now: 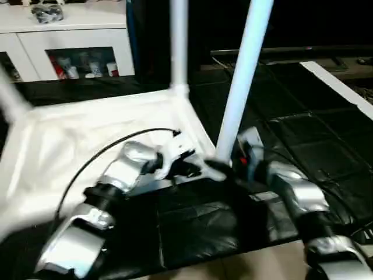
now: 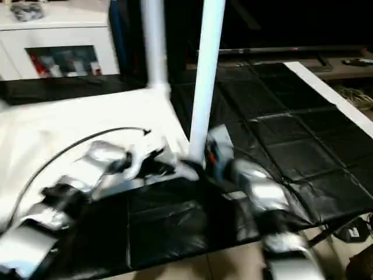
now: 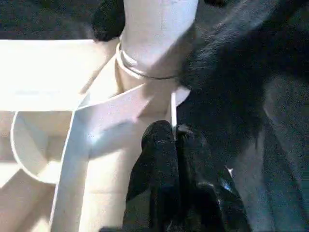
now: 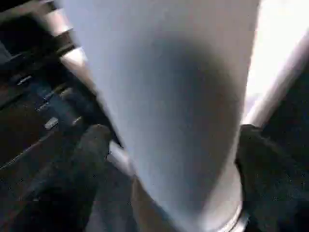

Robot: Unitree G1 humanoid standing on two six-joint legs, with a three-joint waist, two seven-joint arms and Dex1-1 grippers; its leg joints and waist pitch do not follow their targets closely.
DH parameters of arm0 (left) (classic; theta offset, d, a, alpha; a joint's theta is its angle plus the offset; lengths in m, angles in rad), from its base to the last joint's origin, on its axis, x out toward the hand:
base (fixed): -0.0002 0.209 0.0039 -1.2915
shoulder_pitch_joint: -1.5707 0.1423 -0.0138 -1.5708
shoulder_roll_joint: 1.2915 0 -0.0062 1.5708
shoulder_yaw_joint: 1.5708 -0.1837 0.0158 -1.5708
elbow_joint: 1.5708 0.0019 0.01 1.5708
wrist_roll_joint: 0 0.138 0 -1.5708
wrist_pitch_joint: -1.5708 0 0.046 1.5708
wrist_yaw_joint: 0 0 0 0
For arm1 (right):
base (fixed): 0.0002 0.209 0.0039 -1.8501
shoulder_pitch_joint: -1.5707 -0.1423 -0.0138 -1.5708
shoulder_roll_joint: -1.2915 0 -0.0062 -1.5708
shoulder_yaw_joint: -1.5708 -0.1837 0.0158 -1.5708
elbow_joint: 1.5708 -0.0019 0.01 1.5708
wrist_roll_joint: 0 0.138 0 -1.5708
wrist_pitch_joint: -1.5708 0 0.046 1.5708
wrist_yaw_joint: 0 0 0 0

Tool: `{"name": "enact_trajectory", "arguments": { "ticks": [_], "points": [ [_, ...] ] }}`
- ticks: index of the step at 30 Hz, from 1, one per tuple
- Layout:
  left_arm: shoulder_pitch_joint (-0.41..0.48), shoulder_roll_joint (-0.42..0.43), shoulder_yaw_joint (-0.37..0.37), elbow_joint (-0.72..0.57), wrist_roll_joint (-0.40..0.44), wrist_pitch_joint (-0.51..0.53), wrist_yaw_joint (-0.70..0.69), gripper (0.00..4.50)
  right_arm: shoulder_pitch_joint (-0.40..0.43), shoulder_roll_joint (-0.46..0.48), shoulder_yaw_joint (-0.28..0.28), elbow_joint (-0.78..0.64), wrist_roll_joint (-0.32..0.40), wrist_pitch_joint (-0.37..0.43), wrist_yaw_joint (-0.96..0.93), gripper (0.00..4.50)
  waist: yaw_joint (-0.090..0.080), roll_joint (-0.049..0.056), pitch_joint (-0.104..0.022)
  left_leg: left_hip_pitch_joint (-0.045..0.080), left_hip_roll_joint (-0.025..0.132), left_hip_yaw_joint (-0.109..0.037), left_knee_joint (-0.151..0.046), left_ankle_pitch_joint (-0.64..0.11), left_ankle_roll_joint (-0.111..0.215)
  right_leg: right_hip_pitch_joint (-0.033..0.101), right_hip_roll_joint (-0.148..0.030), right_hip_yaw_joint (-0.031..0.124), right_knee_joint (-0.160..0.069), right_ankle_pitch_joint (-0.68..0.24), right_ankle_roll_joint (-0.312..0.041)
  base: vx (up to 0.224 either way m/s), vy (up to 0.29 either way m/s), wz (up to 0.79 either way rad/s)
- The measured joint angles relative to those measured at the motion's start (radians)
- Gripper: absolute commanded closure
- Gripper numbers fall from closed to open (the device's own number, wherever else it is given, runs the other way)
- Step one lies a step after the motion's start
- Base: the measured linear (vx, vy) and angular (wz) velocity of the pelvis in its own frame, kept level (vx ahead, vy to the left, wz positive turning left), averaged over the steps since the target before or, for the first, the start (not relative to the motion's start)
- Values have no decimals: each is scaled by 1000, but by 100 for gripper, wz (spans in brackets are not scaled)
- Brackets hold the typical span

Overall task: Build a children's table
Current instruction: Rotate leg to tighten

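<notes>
Tabletop (image 1: 87, 140) lying upside down on black-covered bench (image 1: 303, 146), in front of white cabinet (image 1: 64, 41). One leg (image 1: 179, 41) upright in far corner socket; second leg (image 1: 242, 76) leaning at near corner socket beside it. Right gripper (image 4: 169, 145) straddling second leg's base, jaws spread either side, apparently not clamping. Left gripper (image 3: 169, 145) pressed to tabletop rim at that socket, jaws closed. Advised: bring leg plumb over socket, push straight down until flare seats; keep rim braced; avoid twisting sideways.
</notes>
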Motion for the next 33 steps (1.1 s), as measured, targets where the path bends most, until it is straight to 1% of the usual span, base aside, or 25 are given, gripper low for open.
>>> {"name": "enact_trajectory", "arguments": {
  "ticks": [3,6,8,10,14,16,17,20,23,25,26,27,30,31,32,33],
  "points": [
    [4,22,-13,-11,-2,-26,-48,450,7,-39,15,-19,3,0,68,8,3,0,0,-1,0,0,1,0,0,0,0,0,0,0,0,0,0,0],
    [13,65,-43,-34,-16,-70,-138,450,15,-139,51,-76,5,0,206,8,6,-1,0,-2,0,1,1,-1,2,-1,0,0,-1,-1,2,0,0,0],
    [19,88,-50,-38,-22,-90,-185,450,15,-200,53,-92,6,-3,275,8,8,-2,0,-1,1,2,0,1,6,-1,0,0,0,-3,2,0,0,0],
    [21,102,-53,-38,-22,-103,-210,450,15,-216,62,-102,6,-9,319,8,9,-2,0,-1,2,2,0,1,6,-1,0,0,1,-3,2,0,0,0],
    [20,112,-61,-38,-21,-126,-245,450,13,-217,81,-105,7,-32,371,8,11,-2,0,-1,2,3,1,1,6,-1,0,0,1,-3,2,0,0,0],
    [21,114,-65,-39,-21,-139,-258,450,8,-218,87,-105,7,-36,386,8,15,-4,1,-1,2,3,2,1,5,-1,0,1,1,-3,2,0,0,0],
    [21,115,-70,-40,-21,-143,-264,450,5,-218,89,-105,10,-36,394,33,17,-4,1,-1,2,3,2,1,6,-1,0,1,1,-3,2,0,0,0],
    [21,122,-81,-51,-22,-148,-275,450,3,-216,100,-105,24,-36,411,43,21,-4,1,-1,2,3,1,1,6,-1,0,1,1,-3,2,0,0,0],
    [21,124,-81,-51,-22,-152,-283,450,3,-201,111,-105,26,-36,427,84,21,-5,1,-1,2,3,1,1,6,-1,0,0,1,-3,2,0,0,0],
    [22,123,-81,-51,-22,-155,-283,450,3,-189,116,-105,26,-38,428,90,22,-5,1,-1,2,3,1,1,6,-1,0,1,1,-3,2,0,0,0],
    [22,123,-81,-51,-21,-157,-283,450,3,-182,118,-104,25,-39,428,111,22,-6,1,-1,2,3,1,1,6,-1,0,1,1,-3,2,0,0,0],
    [22,123,-81,-51,-21,-159,-283,450,1,-174,119,-101,25,-41,428,111,22,-6,1,-1,2,3,1,1,6,-1,0,1,1,-3,2,0,0,0],
    [22,122,-81,-51,-21,-161,-283,450,-11,-148,131,-80,25,-61,428,143,24,-6,1,-1,2,3,1,1,6,-1,0,1,1,-3,2,0,0,0],
    [22,122,-81,-51,-21,-161,-283,450,-13,-144,136,-79,25,-63,428,143,24,-6,1,-1,2,3,1,1,6,-1,0,1,1,-3,2,0,0,0],
    [22,122,-82,-51,-21,-162,-283,450,-19,-139,140,-74,25,-70,428,165,24,-6,1,-1,2,3,1,1,6,-1,0,1,1,-3,2,0,0,0],
    [23,122,-82,-51,-21,-162,-283,450,-26,-135,142,-69,25,-73,428,174,24,-6,1,-1,2,3,1,1,6,-1,0,1,1,-3,2,0,0,0]
  ]
}}
